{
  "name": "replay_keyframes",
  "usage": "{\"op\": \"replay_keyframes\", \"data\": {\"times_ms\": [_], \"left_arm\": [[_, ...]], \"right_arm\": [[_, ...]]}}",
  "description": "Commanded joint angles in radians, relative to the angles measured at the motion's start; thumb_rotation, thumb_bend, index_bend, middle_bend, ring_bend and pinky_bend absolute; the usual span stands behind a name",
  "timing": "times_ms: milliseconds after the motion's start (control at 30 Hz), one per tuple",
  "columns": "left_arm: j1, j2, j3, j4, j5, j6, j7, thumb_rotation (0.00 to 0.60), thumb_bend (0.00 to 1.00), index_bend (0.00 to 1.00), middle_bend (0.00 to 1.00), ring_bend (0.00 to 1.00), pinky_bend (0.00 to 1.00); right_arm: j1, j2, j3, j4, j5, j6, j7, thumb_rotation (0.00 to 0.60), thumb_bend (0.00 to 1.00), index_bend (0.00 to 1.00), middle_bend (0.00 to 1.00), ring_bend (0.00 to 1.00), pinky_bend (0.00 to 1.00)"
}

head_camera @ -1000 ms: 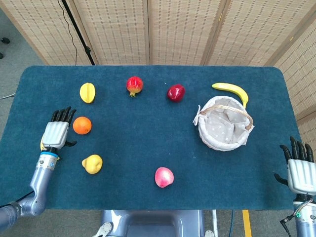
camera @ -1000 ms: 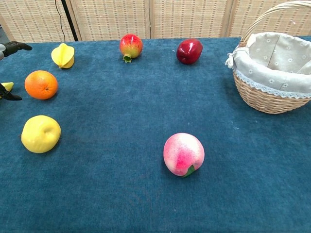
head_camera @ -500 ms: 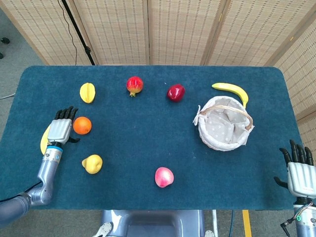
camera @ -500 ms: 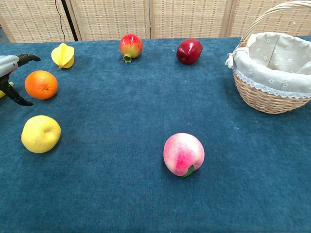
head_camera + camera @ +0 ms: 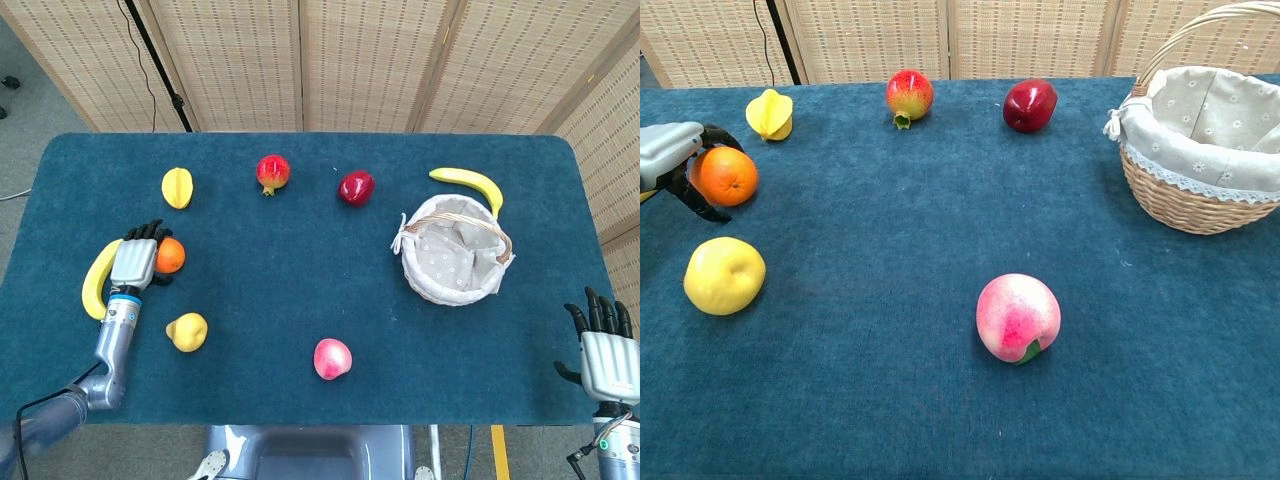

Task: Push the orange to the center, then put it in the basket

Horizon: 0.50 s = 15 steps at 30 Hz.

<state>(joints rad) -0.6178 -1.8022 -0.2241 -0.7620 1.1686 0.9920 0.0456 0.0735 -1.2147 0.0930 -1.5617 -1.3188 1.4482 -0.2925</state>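
The orange (image 5: 172, 256) (image 5: 728, 176) lies on the left part of the blue table. My left hand (image 5: 134, 263) (image 5: 668, 157) is against its left side, a dark finger arching over the top and another below it; it touches the fruit without lifting it. The lined wicker basket (image 5: 421, 283) (image 5: 1185, 208) stands on the right half of the table with nothing in it. Off the table's near right corner, my right hand (image 5: 607, 348) is spread, palm down, holding nothing.
A yellow banana (image 5: 97, 282) lies just left of my left hand, and a yellow fruit (image 5: 186, 331) (image 5: 724, 275) just in front of it. A star fruit (image 5: 177, 187), pomegranate (image 5: 272, 172), red apple (image 5: 356, 187) and second banana (image 5: 468, 183) line the back. A peach (image 5: 332, 358) sits front centre.
My left hand has slid right, uncovering the banana, and now touches the orange's left side. The orange has barely shifted. The right hand has drawn back a little toward the near edge.
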Motion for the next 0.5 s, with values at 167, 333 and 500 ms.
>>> {"op": "replay_keyframes", "data": {"times_ms": [167,333,500], "left_arm": [[0.013,-0.094,0.011,0.142,0.065,0.093,-0.124,0.600,0.24,0.63,0.49,0.47,0.48],[0.016,-0.094,0.009,0.147,0.081,0.115,-0.148,0.600,0.25,0.64,0.50,0.47,0.49],[0.005,-0.040,0.002,0.000,0.110,0.168,-0.090,0.600,0.25,0.64,0.50,0.47,0.49]], "right_arm": [[0.002,-0.002,-0.002,0.000,0.002,-0.010,0.004,0.600,0.00,0.20,0.01,0.02,0.01],[0.002,-0.003,-0.001,-0.001,0.002,-0.011,0.005,0.600,0.00,0.20,0.01,0.02,0.01],[0.002,-0.012,-0.007,0.000,0.000,-0.017,0.003,0.600,0.00,0.20,0.01,0.02,0.01]]}}
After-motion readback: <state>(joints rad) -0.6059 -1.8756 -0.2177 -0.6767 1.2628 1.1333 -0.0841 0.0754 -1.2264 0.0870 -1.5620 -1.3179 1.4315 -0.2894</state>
